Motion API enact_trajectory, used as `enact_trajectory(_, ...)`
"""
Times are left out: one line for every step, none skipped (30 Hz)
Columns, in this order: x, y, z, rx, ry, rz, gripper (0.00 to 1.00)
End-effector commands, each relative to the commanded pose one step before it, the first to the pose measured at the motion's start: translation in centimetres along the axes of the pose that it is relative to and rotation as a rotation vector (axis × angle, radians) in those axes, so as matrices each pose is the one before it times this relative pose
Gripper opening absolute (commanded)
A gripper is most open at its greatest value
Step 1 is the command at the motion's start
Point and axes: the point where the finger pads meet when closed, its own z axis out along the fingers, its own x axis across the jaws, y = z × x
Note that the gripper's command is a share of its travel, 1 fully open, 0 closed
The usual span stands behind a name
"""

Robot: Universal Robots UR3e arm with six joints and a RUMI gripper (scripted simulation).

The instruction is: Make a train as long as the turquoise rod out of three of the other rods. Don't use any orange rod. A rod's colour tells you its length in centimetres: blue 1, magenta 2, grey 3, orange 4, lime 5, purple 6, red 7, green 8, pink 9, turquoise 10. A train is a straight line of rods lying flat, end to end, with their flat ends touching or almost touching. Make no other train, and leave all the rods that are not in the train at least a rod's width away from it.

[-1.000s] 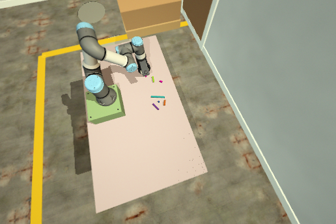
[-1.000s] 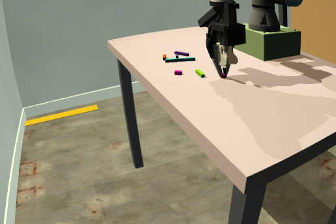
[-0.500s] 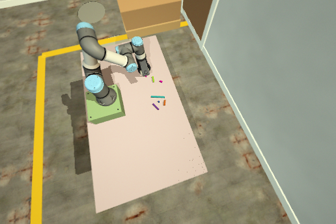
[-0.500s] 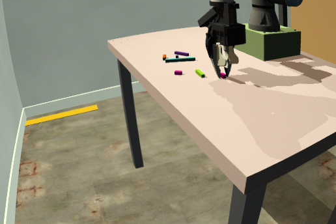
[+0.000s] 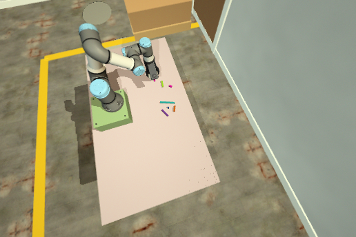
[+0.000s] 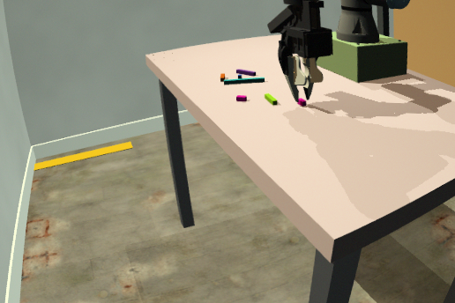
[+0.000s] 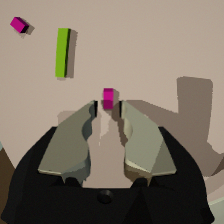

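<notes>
In the top view, the gripper (image 5: pixel 154 78) (image 6: pixel 302 99) (image 7: pixel 108 102) is low over the upper half of the table (image 5: pixel 138 176) (image 6: pixel 264 137) (image 7: pixel 150 40). Its 2 fingertips stand slightly apart, with a narrow gap on each side of the near magenta rod (image 5: pixel 154 80) (image 6: pixel 302 102) (image 7: pixel 108 98), so nothing is clamped. That rod lies on the table at the center of the wrist view, just ahead of the tips.

The lime rod (image 5: pixel 162 84) (image 6: pixel 271 99) (image 7: pixel 62 52) lies at the upper left of the wrist view, well apart from the left-hand finger there. The far magenta rod (image 5: pixel 170 86) (image 6: pixel 242 99) (image 7: pixel 19 24) is in that view's upper left corner, with open room between it and the lime rod.

Lower in the top view, 4 rods sit closer together: the turquoise rod (image 5: pixel 167 102) (image 6: pixel 243 80) nearly level across the frame, the blue rod (image 5: pixel 167 107) (image 6: pixel 240 77) just below it, the orange rod (image 5: pixel 174 108) (image 6: pixel 222 77) to the blue's right, and the purple rod (image 5: pixel 165 112) (image 6: pixel 246 72) slanting at lower left. The gaps around the blue rod are tight. The green base block (image 5: pixel 117 116) (image 6: pixel 384 60) is well to their left, at the table's left edge. No 3 rods form a train.
</notes>
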Motion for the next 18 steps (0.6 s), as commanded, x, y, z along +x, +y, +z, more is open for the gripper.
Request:
enact_trajectory(-0.081, 0.007, -1.0411, -0.00023, -0.002, 0.00001, 0.14)
enact_trajectory(0.0, 0.0, 0.0, 0.0, 0.0, 0.0, 0.14)
enact_trajectory(0.0, 0.0, -0.3517, 0.0, 0.0, 0.0, 0.14)
enact_trajectory(0.001, -0.0001, -0.3749, 0.0, 0.0, 0.0, 0.14)
enact_trajectory(0.0, 0.0, -0.3942, 0.0, 0.0, 0.0, 0.14)
enact_trajectory(-0.001, 0.0, -0.4098, 0.0, 0.0, 0.0, 0.14)
enact_trajectory(0.0, 0.0, -0.4216, 0.0, 0.0, 0.0, 0.14)
enact_trajectory(0.0, 0.0, -0.4293, 0.0, 0.0, 0.0, 0.14)
enact_trajectory(0.0, 0.0, -0.4325, 0.0, 0.0, 0.0, 0.14)
enact_trajectory(0.0, 0.0, -0.4314, 0.0, 0.0, 0.0, 0.14)
enact_trajectory(0.001, -0.0001, -0.4258, 0.0, 0.0, 0.0, 0.14)
enact_trajectory(-0.001, 0.0001, -0.4154, 0.0, 0.0, 0.0, 0.14)
enact_trajectory(-0.001, 0.0, -0.4011, 0.0, 0.0, 0.0, 0.14)
enact_trajectory(0.0, 0.0, -0.3828, 0.0, 0.0, 0.0, 0.14)
enact_trajectory(0.001, -0.0001, -0.3606, 0.0, 0.0, 0.0, 0.14)
enact_trajectory(0.0, 0.0, -0.3347, 0.0, 0.0, 0.0, 0.14)
enact_trajectory(0.0, 0.0, -0.3059, 0.0, 0.0, 0.0, 0.14)
enact_trajectory(0.0, 0.0, 0.0, 0.0, 0.0, 0.0, 0.14)
